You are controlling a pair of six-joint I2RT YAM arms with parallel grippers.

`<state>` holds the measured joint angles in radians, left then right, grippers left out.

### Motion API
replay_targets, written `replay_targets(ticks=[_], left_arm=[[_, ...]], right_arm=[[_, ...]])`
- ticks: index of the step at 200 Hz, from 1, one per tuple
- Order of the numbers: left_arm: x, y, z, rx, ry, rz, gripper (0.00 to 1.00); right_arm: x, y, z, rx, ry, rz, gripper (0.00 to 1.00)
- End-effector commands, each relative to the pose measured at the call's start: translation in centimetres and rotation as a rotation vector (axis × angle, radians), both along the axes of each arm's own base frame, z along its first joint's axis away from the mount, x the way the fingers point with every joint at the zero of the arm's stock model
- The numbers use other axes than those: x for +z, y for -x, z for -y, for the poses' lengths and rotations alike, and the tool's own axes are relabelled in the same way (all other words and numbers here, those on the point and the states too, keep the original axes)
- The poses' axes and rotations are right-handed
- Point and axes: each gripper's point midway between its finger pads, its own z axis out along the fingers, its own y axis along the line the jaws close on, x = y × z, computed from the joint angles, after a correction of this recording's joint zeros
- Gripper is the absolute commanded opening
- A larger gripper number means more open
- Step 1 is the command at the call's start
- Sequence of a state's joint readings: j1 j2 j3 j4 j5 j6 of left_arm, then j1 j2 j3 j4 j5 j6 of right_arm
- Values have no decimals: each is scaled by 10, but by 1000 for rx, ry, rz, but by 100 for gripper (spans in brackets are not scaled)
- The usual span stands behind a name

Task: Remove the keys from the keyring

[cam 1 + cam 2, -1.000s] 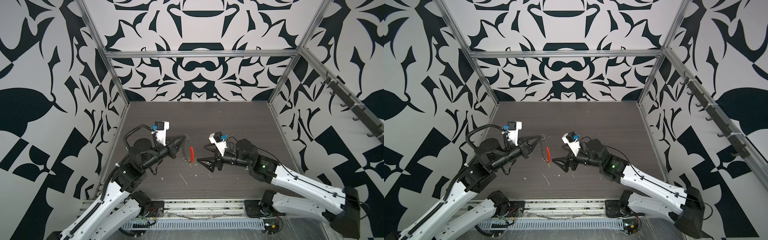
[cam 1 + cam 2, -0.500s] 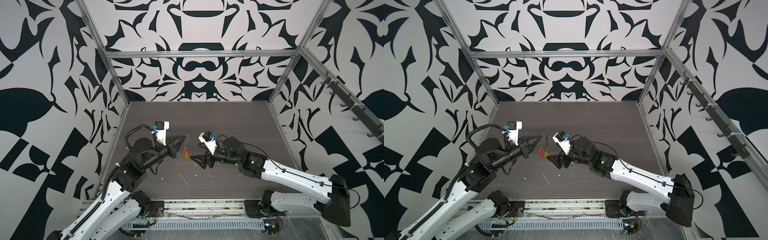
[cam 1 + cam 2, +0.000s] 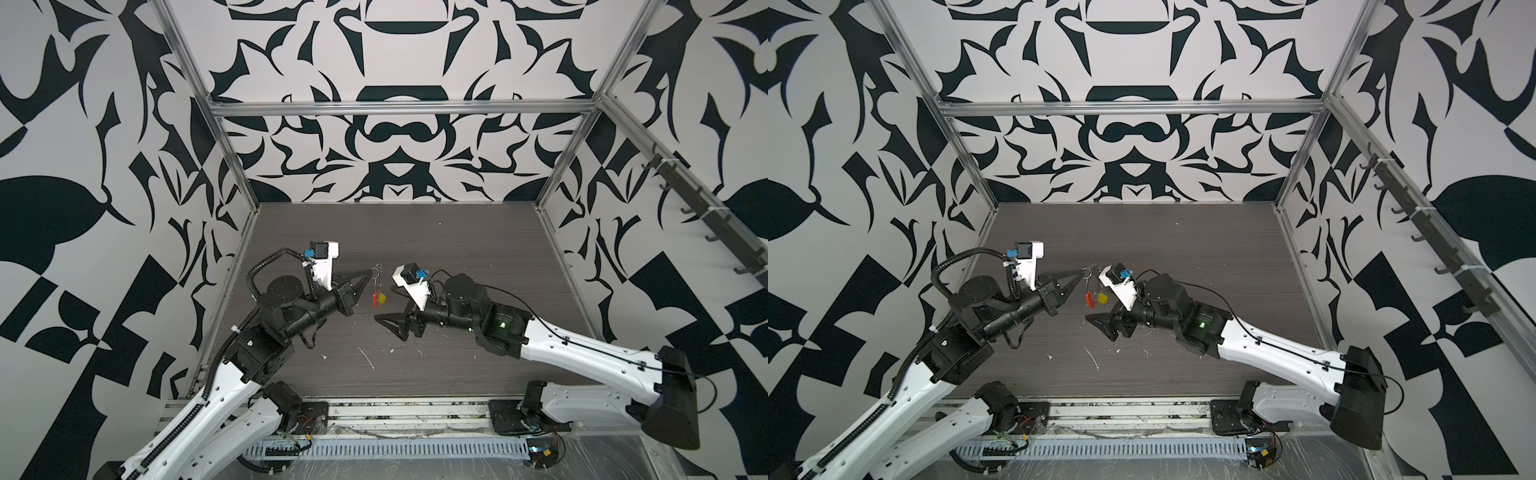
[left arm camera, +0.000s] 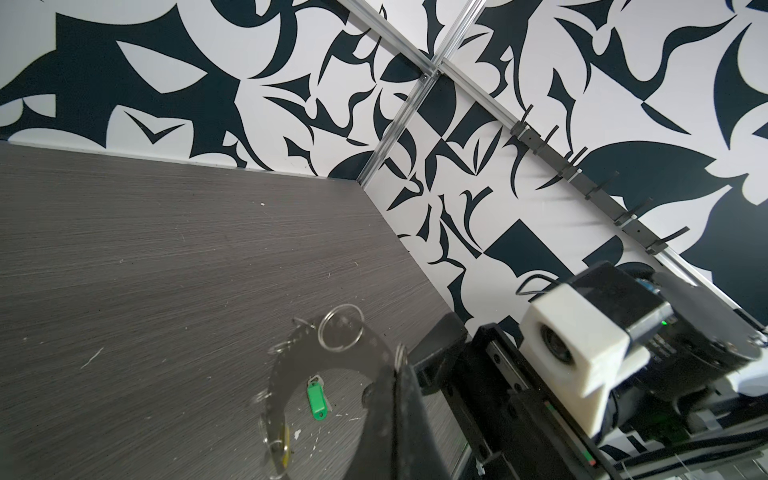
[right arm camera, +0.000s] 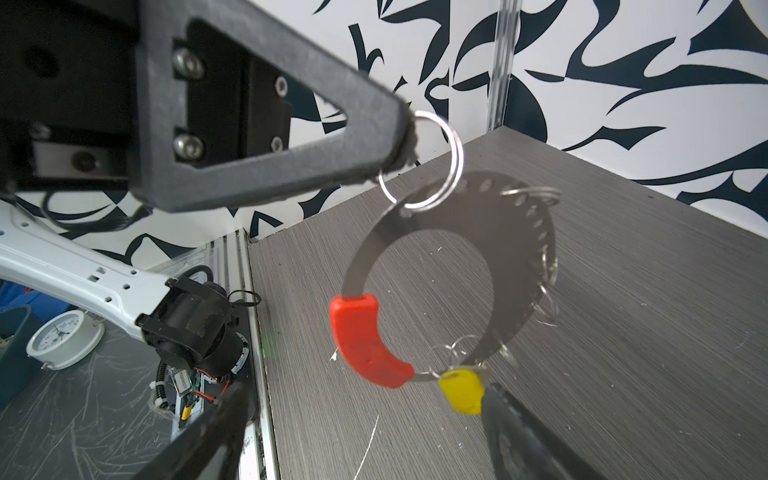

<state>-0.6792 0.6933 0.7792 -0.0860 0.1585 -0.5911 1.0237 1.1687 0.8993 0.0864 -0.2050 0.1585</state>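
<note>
Right wrist view: left gripper [image 5: 405, 141] pinches thin silver wire keyring [image 5: 455, 153]; yellow plastic tag key [image 5: 462, 390] hangs below it, not yet removed, beside the gaping right gripper [image 3: 386, 330]. Green plastic tag key [image 4: 318, 398] lies beneath, apparently freed.

A dark grey surface with fine wood grain [image 3: 415, 232] is closed on three sides by white walls with big black leaf-like shapes [image 3: 395, 54], held by silver aluminium bars [image 3: 399, 108]. A black rail with hooks [image 3: 706, 205] runs along the right wall. Small white scraps [image 3: 366, 358] lie on the surface near its front edge. In the right wrist view a round white clock [image 5: 62, 336] lies off the surface, past its edge.
</note>
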Motion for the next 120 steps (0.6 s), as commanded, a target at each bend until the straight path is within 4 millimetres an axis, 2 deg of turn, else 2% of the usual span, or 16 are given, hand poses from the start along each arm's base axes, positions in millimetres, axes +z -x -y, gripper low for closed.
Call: replay_targets(ticks=[1,41,62,101,120], left_arm=[[7,-1,0,4,36,14,0],[6,-8,-1,36,47,-1,0],[5,-9,2,28,57,-8,0],[2,-8,4,13,57,-19,0],[2,-7,4,13,58,-18,0]], right_arm=[[38,-1,-9,12,-95,53,91],[39,-11,-19,-22,-89,53,89],[34,-20,-21,-64,-66,50,82],[26,-33,-15,-142,-23,56,60],[24,-36,-12,-163,-14,61,37]])
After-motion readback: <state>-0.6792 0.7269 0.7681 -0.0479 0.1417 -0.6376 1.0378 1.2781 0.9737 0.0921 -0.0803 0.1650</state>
